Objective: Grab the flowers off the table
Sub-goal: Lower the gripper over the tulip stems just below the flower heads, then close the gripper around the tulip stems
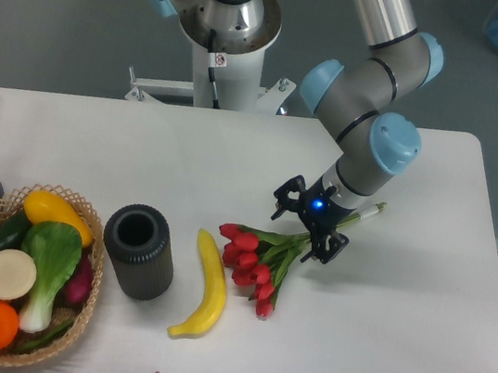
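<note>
from the left we see a basket of vegetables, a dark cylinder, a banana, then the flowers lying on the white desk; our gripper hovers with jaws released over their stems.

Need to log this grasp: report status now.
Gripper open, straddling the stems. Flowers flat on the table, not lifted. Banana lies left of the blooms, clear of the grasp.
</note>
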Motion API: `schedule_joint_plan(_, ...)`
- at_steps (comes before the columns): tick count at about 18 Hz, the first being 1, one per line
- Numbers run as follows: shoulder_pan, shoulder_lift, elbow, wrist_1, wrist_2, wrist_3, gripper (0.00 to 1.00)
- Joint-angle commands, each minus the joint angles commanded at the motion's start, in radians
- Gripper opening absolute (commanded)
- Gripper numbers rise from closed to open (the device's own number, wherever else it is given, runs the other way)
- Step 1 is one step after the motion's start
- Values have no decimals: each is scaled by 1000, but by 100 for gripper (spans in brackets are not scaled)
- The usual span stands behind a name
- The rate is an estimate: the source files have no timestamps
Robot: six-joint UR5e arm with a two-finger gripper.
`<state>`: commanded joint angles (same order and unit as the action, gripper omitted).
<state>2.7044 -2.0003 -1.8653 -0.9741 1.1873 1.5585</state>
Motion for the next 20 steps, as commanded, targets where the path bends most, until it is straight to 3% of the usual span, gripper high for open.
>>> schedule_joint_plan(18,-18,-43,12,9,2,0,100)
schedule_joint_plan(20,-18,-43,12,9,0,0,95)
